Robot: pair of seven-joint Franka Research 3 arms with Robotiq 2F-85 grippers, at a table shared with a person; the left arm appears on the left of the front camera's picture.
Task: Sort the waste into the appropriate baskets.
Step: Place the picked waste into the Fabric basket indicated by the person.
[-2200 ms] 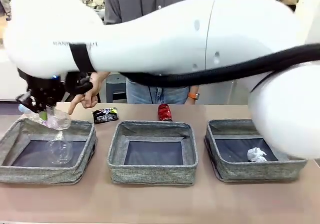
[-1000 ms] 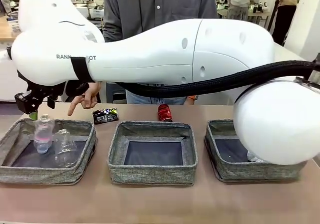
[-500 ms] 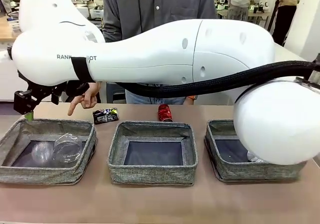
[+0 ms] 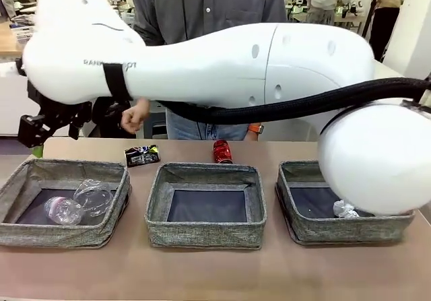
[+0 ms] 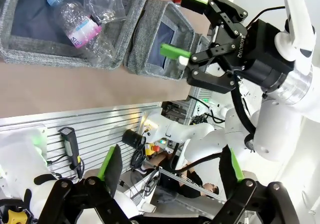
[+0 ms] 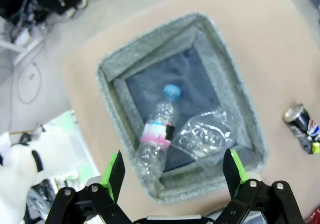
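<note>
- The right gripper (image 6: 172, 170) hung over the left basket (image 6: 145, 46), its jaws spread wide with nothing between them.
- The clear plastic bottle (image 6: 156, 136) lay on its side on that basket's dark bottom, below the gripper and apart from it, just beside the clear plastic cup (image 6: 204, 133).
- The left gripper (image 5: 170, 169) was likewise spread wide and empty, well apart from the baskets.
- The crushed black printed can (image 4: 141, 155) and crushed red can (image 4: 221, 151) lay on the table (image 4: 215, 274) behind the baskets.
- The crumpled white paper ball (image 4: 345, 210) sat in the right basket (image 4: 300, 233).
</note>
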